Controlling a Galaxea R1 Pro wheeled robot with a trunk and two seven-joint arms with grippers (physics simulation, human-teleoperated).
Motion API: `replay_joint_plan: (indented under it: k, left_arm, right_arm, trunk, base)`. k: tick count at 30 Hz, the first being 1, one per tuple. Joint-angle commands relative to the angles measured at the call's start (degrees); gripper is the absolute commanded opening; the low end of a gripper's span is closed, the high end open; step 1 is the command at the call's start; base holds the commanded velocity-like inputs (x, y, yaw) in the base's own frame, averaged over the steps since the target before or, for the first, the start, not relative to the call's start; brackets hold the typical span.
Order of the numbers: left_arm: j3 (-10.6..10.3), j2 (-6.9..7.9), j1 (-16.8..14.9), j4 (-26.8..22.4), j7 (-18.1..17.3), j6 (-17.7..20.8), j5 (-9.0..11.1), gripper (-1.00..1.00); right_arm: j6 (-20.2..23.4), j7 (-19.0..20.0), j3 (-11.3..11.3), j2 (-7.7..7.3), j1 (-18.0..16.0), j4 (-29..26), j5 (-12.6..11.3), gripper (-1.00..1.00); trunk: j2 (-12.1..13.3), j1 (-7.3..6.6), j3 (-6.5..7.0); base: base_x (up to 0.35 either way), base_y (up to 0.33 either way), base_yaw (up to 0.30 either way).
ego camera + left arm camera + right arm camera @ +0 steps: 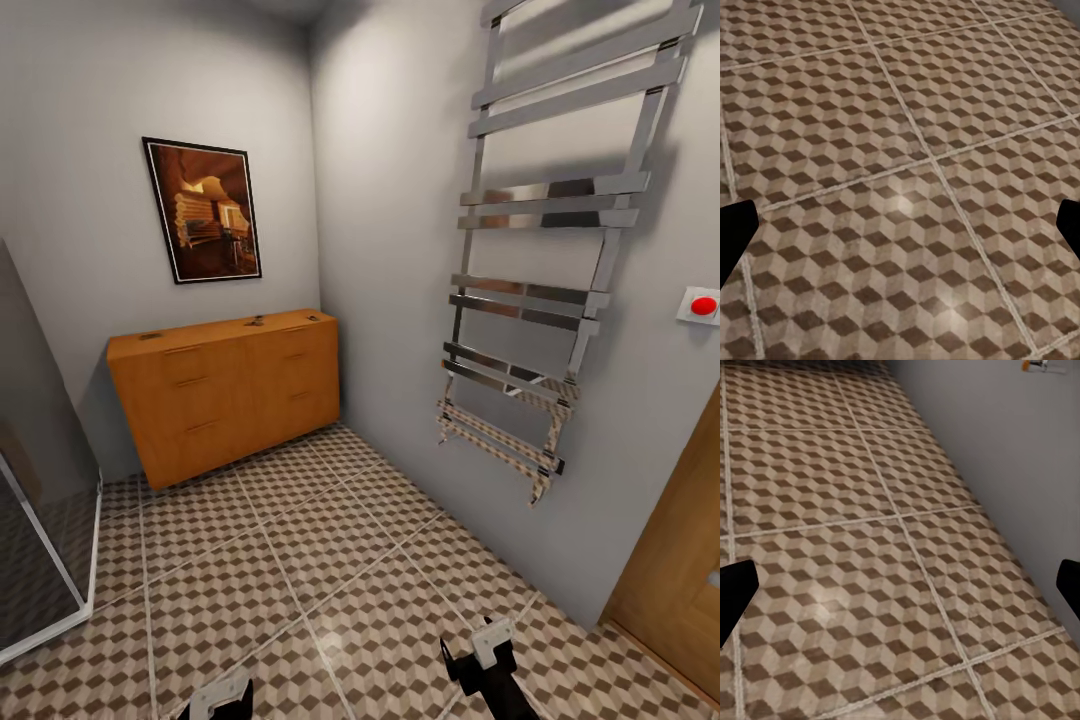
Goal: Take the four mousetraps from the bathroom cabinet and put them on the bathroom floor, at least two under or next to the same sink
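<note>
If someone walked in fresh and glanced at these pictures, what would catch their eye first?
Probably the orange-brown cabinet in the far corner, with small dark items on its top and a framed picture on the wall above it. Next comes the tall chrome towel rail on the right wall, mirroring the cube-patterned floor. Both grippers, the left gripper and the right gripper, sit low at the near edge, empty.
</note>
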Motion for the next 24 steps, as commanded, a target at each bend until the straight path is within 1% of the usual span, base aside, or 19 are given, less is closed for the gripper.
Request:
replay_joint_plan:
  k: [1, 6, 13, 24]
  left_arm:
    - [-0.04, -0.02, -0.04, 0.13, 0.18, -0.18, 0.08, 1.00]
    - [-0.15, -0.13, -0.04, 0.70, 0.18, -0.16, 0.08, 1.00]
    - [-1.08, -0.20, -0.04, 1.06, 0.18, -0.18, 0.08, 1.00]
    - [-1.18, -0.26, -0.04, 1.14, 0.18, -0.18, 0.08, 1.00]
  right_arm:
    - [-0.13, -0.21, 0.06, -0.02, -0.03, 0.03, 0.26, 1.00]
    - [-0.13, -0.23, 0.05, -0.01, -0.03, 0.03, 0.26, 1.00]
    - [-0.13, -0.23, 0.04, -0.02, -0.03, 0.03, 0.26, 1.00]
    - [-0.13, -0.23, 0.04, 0.02, -0.03, 0.03, 0.26, 1.00]
  trunk:
    - [-0.03, 0.00, -0.06]
    - [-0.03, 0.00, -0.06]
    - [-0.03, 0.00, -0.06]
    - [-0.03, 0.00, -0.06]
  base:
    - [0.000, 0.000, 0.181]
    - [0.000, 0.000, 0.213]
    - [0.000, 0.000, 0.242]
    - [0.000, 0.000, 0.249]
